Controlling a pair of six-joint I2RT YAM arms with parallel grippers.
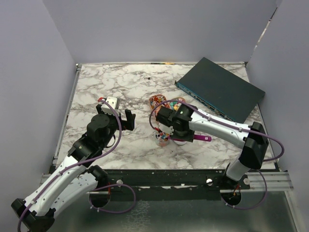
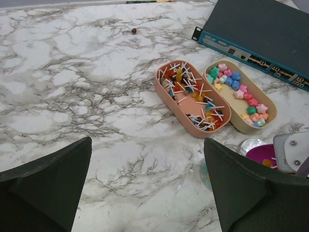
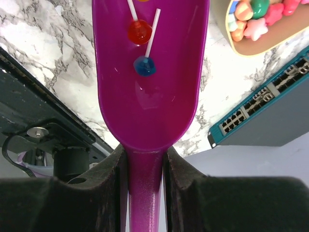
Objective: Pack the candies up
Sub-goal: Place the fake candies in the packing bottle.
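Pastel star and round candies (image 2: 240,91) fill a beige oval tray (image 2: 273,109); their edge shows in the right wrist view as candies (image 3: 256,24). Beside it a pink tray (image 2: 170,98) holds small sweets on white sticks. My right gripper (image 3: 144,154) is shut on the handle of a magenta scoop (image 3: 149,92), which carries a red and a blue stick sweet. From above, the scoop handle (image 1: 200,138) juts right of the right gripper (image 1: 179,130), over bare marble. My left gripper (image 2: 147,142) hangs open over bare marble, left of the trays.
A dark teal network switch (image 1: 222,89) lies at the back right, close behind the beige tray. One small dark bead (image 2: 133,31) sits alone on the marble far back. The table's black front rail (image 3: 29,106) runs below the scoop.
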